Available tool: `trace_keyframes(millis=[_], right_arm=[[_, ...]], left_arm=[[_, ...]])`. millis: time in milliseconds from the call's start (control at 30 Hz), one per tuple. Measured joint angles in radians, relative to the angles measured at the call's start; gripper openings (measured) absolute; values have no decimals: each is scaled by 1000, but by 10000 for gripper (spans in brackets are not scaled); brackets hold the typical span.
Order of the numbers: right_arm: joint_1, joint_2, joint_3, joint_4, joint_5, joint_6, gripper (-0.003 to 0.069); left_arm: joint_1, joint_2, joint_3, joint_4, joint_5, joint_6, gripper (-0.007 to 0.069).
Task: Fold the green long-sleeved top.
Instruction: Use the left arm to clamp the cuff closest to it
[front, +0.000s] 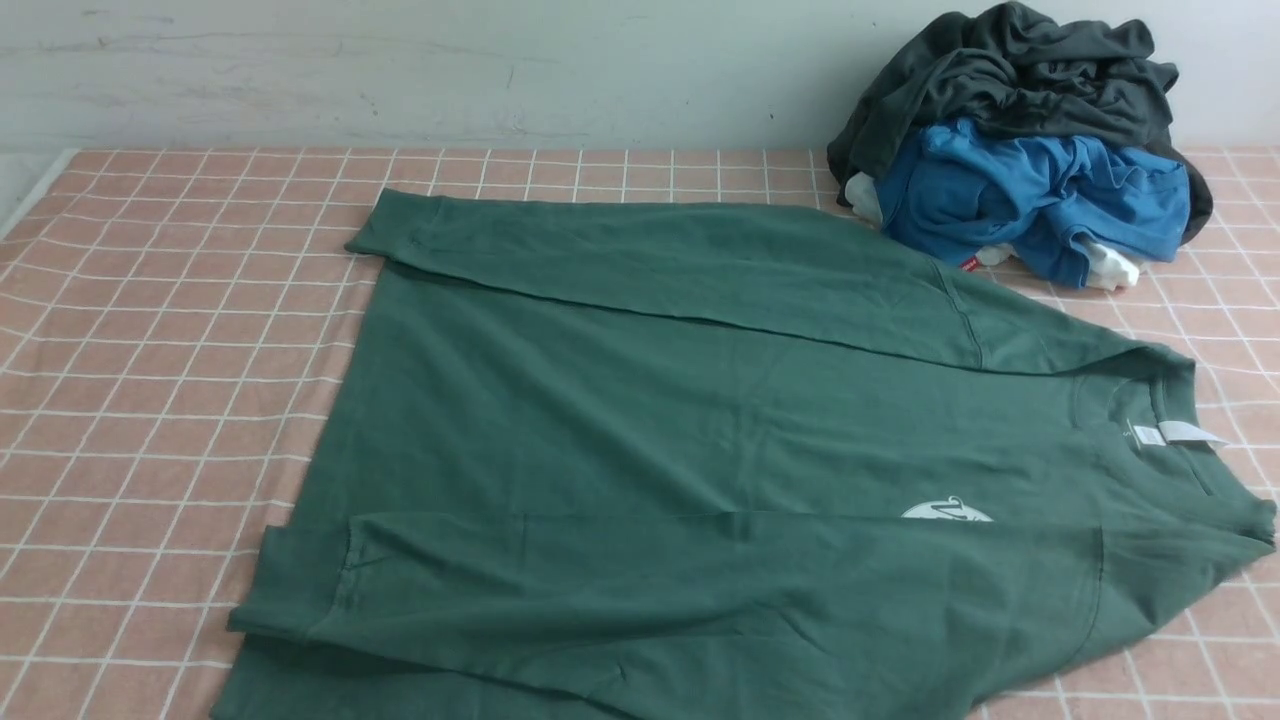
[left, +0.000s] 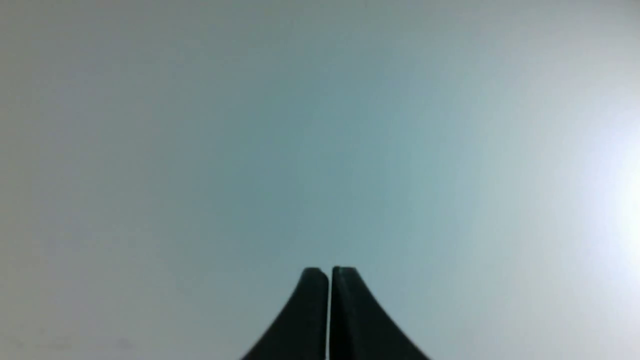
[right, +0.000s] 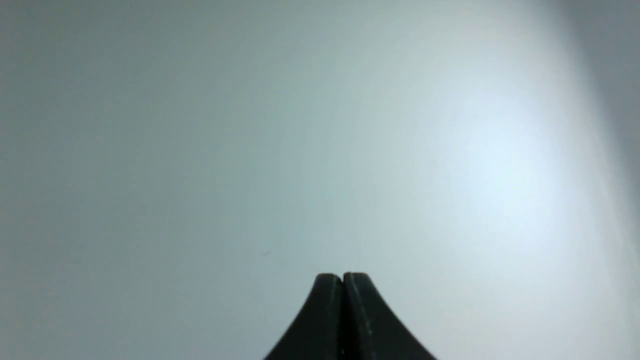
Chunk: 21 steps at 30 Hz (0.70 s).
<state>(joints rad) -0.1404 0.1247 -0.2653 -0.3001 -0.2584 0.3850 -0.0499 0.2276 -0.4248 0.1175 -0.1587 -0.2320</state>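
- You have the green long-sleeved top (front: 700, 420) lying flat across the middle of the desk (front: 150, 350), reaching the near edge of the front view.
- Its collar (front: 1165, 400) points to your right and its hem to your left.
- The far sleeve (front: 650, 255) is folded in over the body, with its cuff (front: 390, 225) at the far left corner of the garment.
- The near sleeve (front: 650, 580) is folded across the body as well, and its cuff (front: 300, 580) lies near the hem.
- The near sleeve's edge half covers the white chest logo (front: 945, 512).
- A white neck label (front: 1180, 433) sticks out at the collar.
- A pink cloth with a white grid covers the desk under the top.
- At the far right, against the pale wall (front: 400, 70), sits a crumpled pile: a bright blue garment (front: 1040, 195) with a dark charcoal garment (front: 1010, 70) heaped over it.
- The pile's near edge sits just beside the top's far shoulder; you cannot tell whether they touch.
- Your left end effector (left: 329, 272) has its jaws pressed together with only a hairline slit between them, gripping nothing, facing a plain pale surface.
- Your right end effector (right: 342, 277) is likewise closed tight on nothing, before the same kind of blank pale background.
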Motion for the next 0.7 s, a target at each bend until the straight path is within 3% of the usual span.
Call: trace_keyframes(millis=[33,133,267,367,533,700], right_arm=[[5,76,-78,-90,92,30,-10],[11,251,-237,-231,307,84,-10],[27,459,-331,-263,485,126,-10],[134,666,-397,-110,705,92,-10],[330,906,-433,140,962,-211,-10],[447,1115,-434,359,999,-492,-10]], left_arm=[[0,76,-92,41,152,-5,-2],[0,250,-204,77,407,-6,-2],[0,432,-242,82,547,-5,-2],[0,604,-245,72,562,-6,-2],[0,856,-279,-74,658,41,-2],[0,1130,-352,-263,742,211,48]])
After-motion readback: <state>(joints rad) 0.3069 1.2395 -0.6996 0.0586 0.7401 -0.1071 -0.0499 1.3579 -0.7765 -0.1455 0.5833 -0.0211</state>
